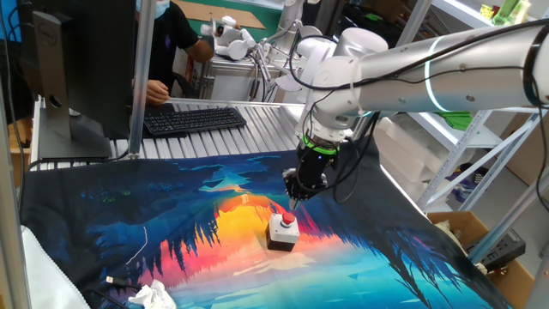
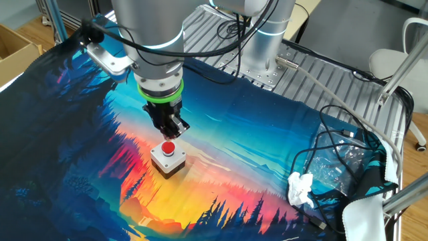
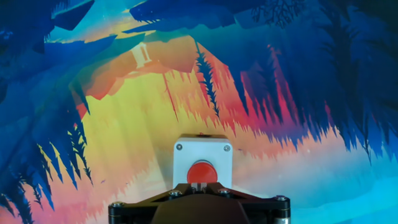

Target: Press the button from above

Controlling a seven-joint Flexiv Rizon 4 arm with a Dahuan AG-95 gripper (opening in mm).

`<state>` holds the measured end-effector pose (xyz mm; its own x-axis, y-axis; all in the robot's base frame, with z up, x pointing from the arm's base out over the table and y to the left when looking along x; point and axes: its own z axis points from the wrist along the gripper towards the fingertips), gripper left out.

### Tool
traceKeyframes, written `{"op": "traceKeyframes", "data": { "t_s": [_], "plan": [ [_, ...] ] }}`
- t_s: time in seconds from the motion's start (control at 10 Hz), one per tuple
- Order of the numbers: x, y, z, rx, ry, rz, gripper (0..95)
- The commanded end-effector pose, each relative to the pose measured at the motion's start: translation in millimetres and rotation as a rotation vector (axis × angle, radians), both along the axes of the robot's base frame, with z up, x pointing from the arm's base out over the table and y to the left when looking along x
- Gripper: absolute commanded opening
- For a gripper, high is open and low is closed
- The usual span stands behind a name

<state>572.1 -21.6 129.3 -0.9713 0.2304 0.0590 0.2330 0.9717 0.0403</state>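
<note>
Item: the button (image 1: 289, 220), a small red dome cap on a boxy housing (image 1: 282, 232) with a light grey top and dark base. Location: upright on the surface (image 1: 412, 257), on the orange-yellow patch of the printed cloth (image 1: 129, 215) that covers it, near the middle. In the hand view the housing sits low and centred, two corner screws showing, the cap (image 3: 202, 172) partly under the lower edge of the hand's body. Item: the hand (image 1: 294, 200), at the end of the white arm (image 1: 412, 69), pointed down. Position: directly over the cap; the other fixed view puts its tip (image 2: 175, 134) just above the dome (image 2: 168, 148), close, with contact not confirmed from any view. State of the fingers: closed, the tips together with nothing held between them. Step in hand, as judged: final approach from above, alignment apparently done, press not yet made. Next move calls for: a short straight descent onto the dome, kept vertical so the tip meets the cap's centre rather than its slope, with force enough to depress it and not so much as to shove the loose housing across the cloth. Other items: crumpled white paper (image 2: 300, 189) and cables (image 2: 341, 144) at the surface's edge, well apart from the button.
</note>
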Motion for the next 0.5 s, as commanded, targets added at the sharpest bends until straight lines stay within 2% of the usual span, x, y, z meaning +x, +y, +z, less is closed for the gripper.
{"op": "traceKeyframes", "data": {
  "t_s": [0.1, 0.5],
  "plan": [
    [1.2, -0.6, -2.6, 0.000, -0.001, -0.001, 0.0],
    [5.3, -0.7, -9.5, 0.005, -0.003, -0.001, 0.0]
  ]
}}
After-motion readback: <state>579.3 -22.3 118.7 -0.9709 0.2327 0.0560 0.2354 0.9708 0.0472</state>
